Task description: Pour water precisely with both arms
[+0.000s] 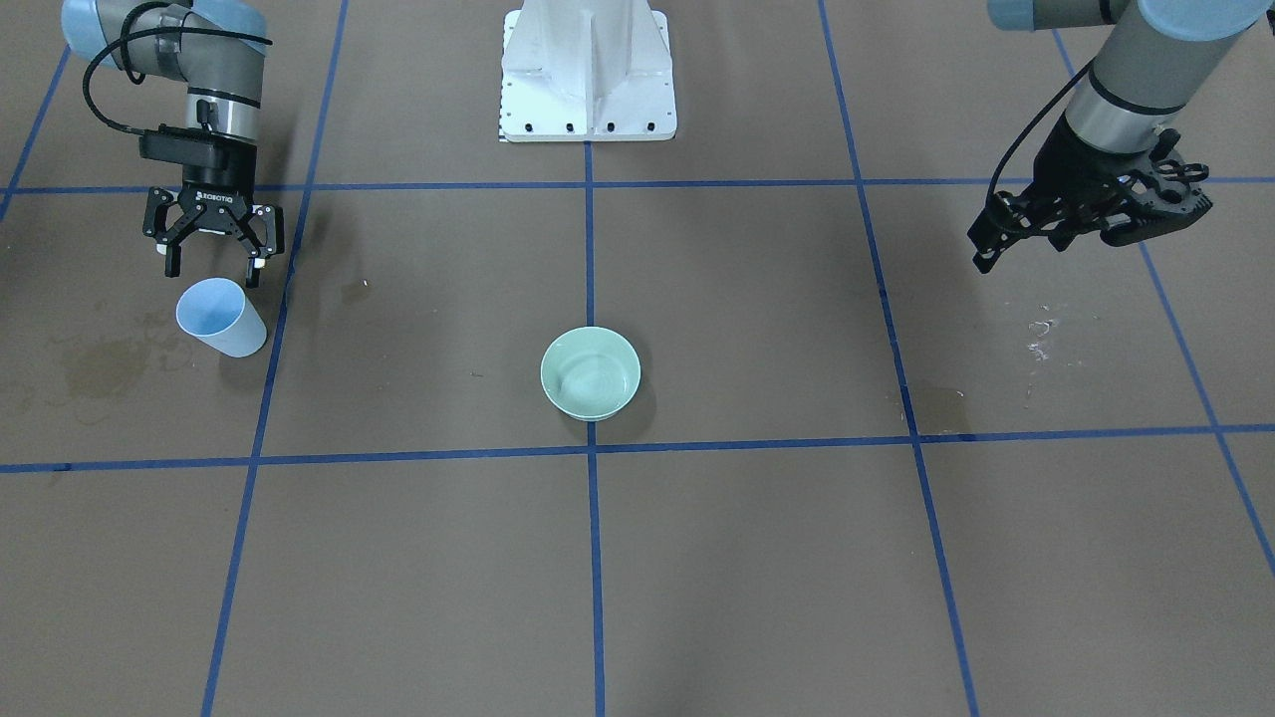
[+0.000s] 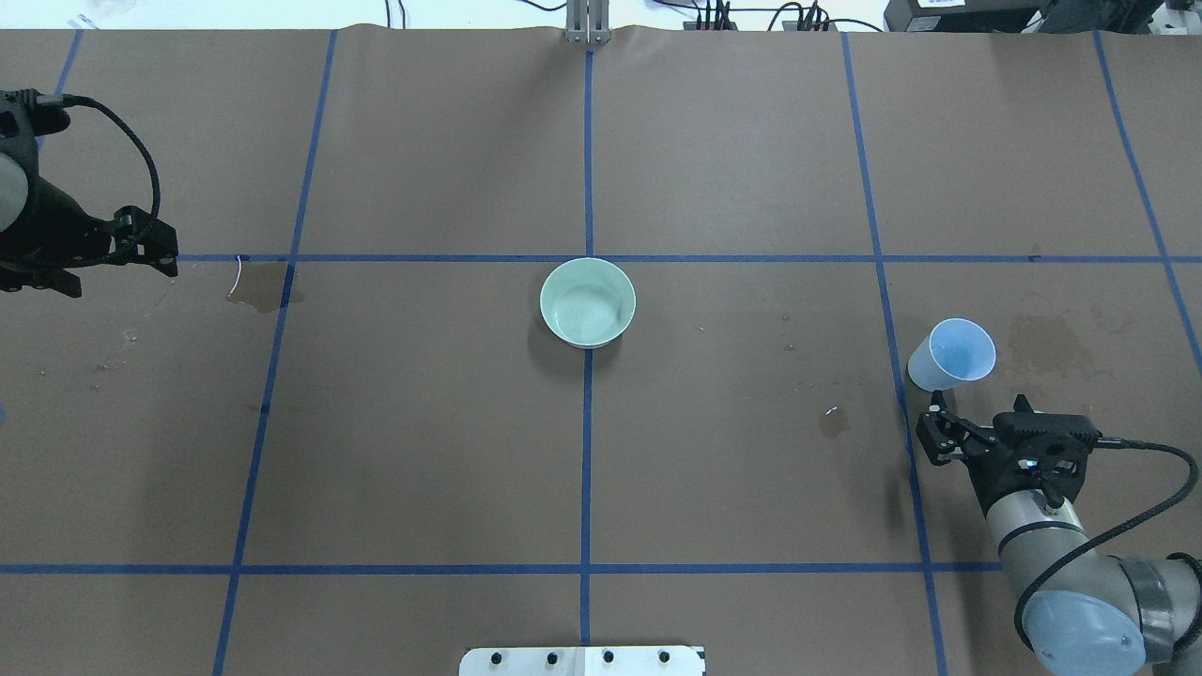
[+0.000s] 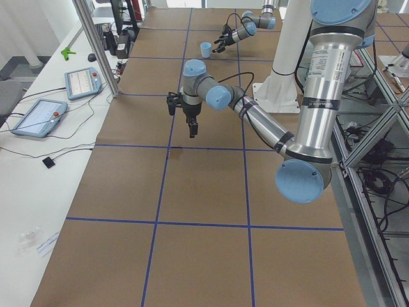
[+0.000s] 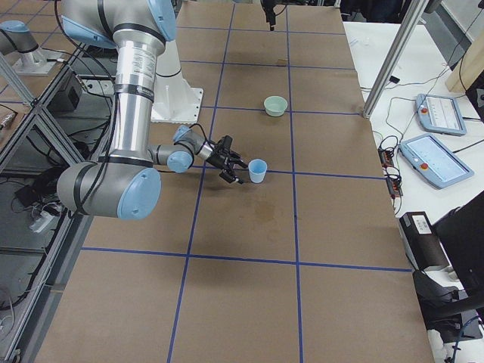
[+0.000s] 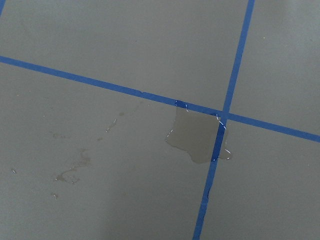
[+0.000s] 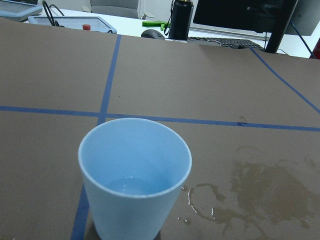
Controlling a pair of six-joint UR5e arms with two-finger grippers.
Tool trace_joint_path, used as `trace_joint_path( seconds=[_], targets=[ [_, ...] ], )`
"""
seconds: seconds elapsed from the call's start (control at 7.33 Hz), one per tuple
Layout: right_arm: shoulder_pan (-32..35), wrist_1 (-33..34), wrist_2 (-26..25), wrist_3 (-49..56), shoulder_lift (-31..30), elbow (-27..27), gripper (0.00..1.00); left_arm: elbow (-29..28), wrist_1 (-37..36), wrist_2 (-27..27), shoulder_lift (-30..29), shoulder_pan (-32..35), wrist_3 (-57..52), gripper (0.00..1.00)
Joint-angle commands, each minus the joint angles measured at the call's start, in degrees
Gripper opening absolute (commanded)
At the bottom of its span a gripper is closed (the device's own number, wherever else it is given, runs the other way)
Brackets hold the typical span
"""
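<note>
A light-blue cup stands upright at the table's right side; it also shows in the front view. The right wrist view shows a little clear water at the bottom of the cup. My right gripper is open and level with the cup, just short of it and not touching, as the front view also shows. A pale green bowl sits at the table's centre. My left gripper hangs open and empty above the far left side, away from both vessels.
A wet puddle lies on a blue tape crossing under my left gripper, also in the overhead view. Damp stains spread beside the cup. The white pedestal stands at the robot's edge.
</note>
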State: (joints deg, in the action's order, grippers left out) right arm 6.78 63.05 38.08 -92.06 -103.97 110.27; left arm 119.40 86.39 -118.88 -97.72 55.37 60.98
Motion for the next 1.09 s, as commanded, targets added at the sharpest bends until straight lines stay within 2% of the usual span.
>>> trace_joint_path(
  seconds=[0.0,0.27,0.95],
  targets=[
    [0.9,-2.4,0.0,3.4,2.5,-1.4,0.99,-0.1,0.0,0.0,0.2,0.1,-0.1,1.00],
    [2.2,-6.4,0.0,6.6,2.6,-3.0,0.99,-0.3,0.0,0.0,0.0,0.0,0.0,1.00],
    [4.2,-6.7,0.3,7.7,2.7,-4.2,0.99,-0.3,0.0,0.0,0.0,0.0,0.1,1.00]
  ],
)
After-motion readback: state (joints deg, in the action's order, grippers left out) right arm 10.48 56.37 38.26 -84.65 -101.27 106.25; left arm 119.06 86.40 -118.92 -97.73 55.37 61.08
